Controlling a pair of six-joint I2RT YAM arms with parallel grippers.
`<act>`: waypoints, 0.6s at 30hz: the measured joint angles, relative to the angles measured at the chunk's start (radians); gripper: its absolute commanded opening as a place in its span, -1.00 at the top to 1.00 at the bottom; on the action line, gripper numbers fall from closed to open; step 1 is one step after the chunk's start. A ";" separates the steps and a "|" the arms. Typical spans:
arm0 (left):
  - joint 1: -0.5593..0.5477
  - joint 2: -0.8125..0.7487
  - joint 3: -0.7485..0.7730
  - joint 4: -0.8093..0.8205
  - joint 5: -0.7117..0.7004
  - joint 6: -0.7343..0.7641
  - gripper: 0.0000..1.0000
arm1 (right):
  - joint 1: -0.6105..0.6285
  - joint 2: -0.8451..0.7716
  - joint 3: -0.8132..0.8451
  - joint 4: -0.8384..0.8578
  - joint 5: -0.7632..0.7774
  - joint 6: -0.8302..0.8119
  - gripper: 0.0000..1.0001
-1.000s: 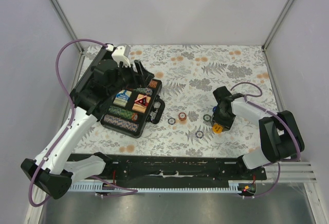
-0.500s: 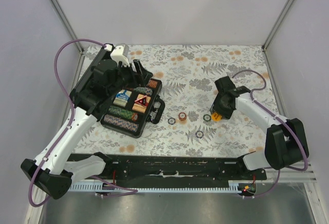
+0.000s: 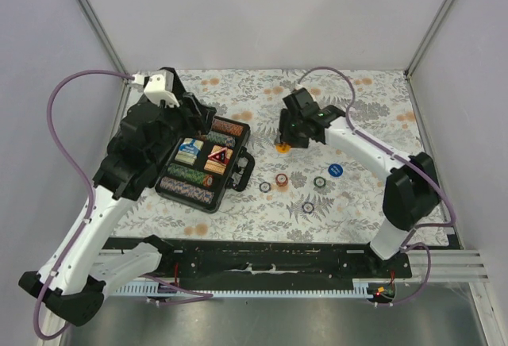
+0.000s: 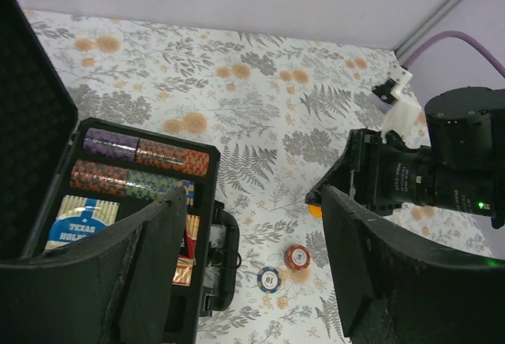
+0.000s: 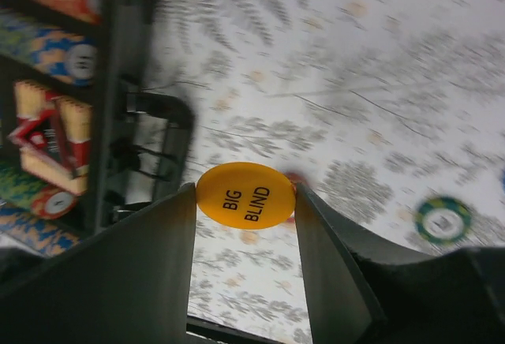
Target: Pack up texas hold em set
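The black briefcase (image 3: 238,173) lies open at the left, holding rows of multicoloured chips (image 3: 190,175), a card deck (image 3: 188,151) and a red-marked triangle (image 3: 219,155). My right gripper (image 3: 286,141) is shut on a yellow "BIG BLIND" disc (image 5: 245,195) and holds it above the mat, right of the case. My left gripper (image 4: 252,194) is open and empty over the case's right edge (image 4: 213,202); in the top view it (image 3: 197,113) hovers by the raised lid. Several loose chips lie on the mat, among them a red one (image 3: 281,179), a dark one (image 3: 265,187) and a blue one (image 3: 335,169).
The case handle (image 4: 225,257) sticks out toward the loose chips. A red chip (image 4: 297,256) and a blue chip (image 4: 269,279) lie just beyond it. The floral mat (image 3: 357,116) is walled on three sides. A green chip (image 5: 443,219) shows in the right wrist view.
My right gripper has carried the yellow disc from right of the loose chips up and left toward the case. A blue chip now shows where it was. My left arm shifted slightly left.
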 measured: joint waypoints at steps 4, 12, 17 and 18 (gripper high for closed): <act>0.000 -0.050 0.000 -0.028 -0.060 0.011 -0.50 | 0.101 0.137 0.192 0.054 -0.039 -0.062 -0.07; 0.000 -0.134 0.000 -0.067 -0.152 0.033 -0.50 | 0.245 0.364 0.473 0.103 -0.071 -0.164 -0.08; 0.000 -0.169 -0.001 -0.080 -0.183 0.034 -0.50 | 0.309 0.464 0.576 0.092 -0.075 -0.217 -0.09; 0.000 -0.174 -0.002 -0.080 -0.186 0.034 -0.50 | 0.321 0.484 0.595 0.088 -0.075 -0.230 -0.09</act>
